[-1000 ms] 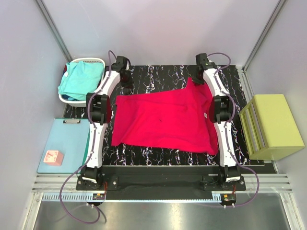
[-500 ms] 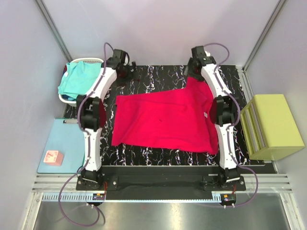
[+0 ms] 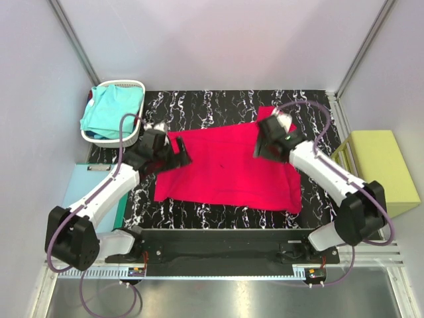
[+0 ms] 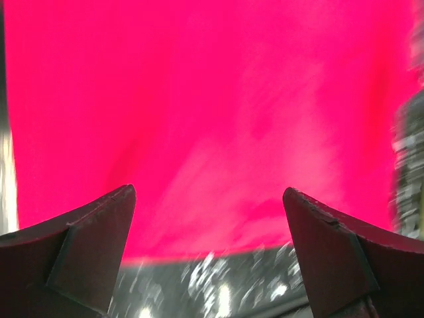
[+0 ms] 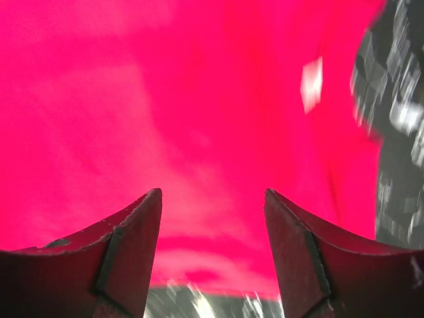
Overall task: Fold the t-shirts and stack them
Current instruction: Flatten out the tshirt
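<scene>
Since the earlier frame, both tools had drawn back from the far edge of the crimson t-shirt (image 3: pixel 228 173). The left tool (image 3: pixel 176 152) hung over its left rim and the right tool (image 3: pixel 265 143) over its far-right part, jaws wide and empty. The shirt lay spread mid-bench (image 3: pixel 212 103). The turquoise t-shirt (image 3: pixel 109 109) sat in a white basket (image 3: pixel 137 85), far-left of the crimson one.

Judged: the cloth was light, limp and apt to drag, best pinched at corners or hem. The bench surface was flat and marbled black, with grey walls close around.

A: Any legible text, labels or numbers?
B: None in any view.
A: Closest candidate?
B: Small white tag (image 5: pixel 311 83) on the red shirt (image 5: pixel 165 99), right wrist view. Blurred; cannot tell whether it carries print.
A: Entry: nothing readable.
</scene>
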{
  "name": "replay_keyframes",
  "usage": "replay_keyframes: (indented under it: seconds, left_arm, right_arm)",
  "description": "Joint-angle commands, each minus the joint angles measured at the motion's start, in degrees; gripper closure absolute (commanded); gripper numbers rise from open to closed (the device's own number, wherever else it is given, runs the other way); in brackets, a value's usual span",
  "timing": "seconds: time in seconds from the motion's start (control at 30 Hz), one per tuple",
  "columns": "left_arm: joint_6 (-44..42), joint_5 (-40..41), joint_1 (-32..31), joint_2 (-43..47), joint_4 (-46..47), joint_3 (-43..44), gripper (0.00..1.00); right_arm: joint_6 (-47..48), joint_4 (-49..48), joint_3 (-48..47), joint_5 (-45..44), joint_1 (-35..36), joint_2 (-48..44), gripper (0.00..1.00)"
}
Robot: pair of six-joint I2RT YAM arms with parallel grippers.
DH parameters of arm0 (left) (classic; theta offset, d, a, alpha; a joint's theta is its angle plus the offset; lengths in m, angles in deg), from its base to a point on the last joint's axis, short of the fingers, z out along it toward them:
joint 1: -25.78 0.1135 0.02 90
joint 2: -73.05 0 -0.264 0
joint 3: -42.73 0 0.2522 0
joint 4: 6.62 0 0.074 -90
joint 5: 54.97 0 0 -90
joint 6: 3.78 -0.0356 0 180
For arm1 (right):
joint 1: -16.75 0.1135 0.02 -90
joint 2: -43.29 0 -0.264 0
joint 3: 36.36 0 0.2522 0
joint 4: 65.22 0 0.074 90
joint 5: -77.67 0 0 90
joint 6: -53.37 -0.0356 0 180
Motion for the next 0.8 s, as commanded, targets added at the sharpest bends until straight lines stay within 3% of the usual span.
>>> replay_keyframes:
  seconds: [0.0,0.33,0.5,0.77]
  left_arm:
    - [0.91,2.12,-3.73,3.15,-1.6,-2.49,0.01]
    - [3.09,16.88,-12.69,8.24,-20.4,-4.16,0.01]
    - [4.77,15.4,-14.54,10.88,-20.08,-8.11,0.01]
    - [2.49,15.48,-17.35,6.23,-19.54,-5.22,0.01]
  right_arm:
    - [-8.54,1.77,8.96,-6.39,8.34,-7.93,0.3]
    - [-16.99,19.34,12.76,-7.45,14.76,-16.38,0.23]
    - [-25.42,20.84,19.51,-4.65,16.52,-20.96,0.25]
    - [-36.83,22.07,23.48,-6.91,24.69,-14.21,0.26]
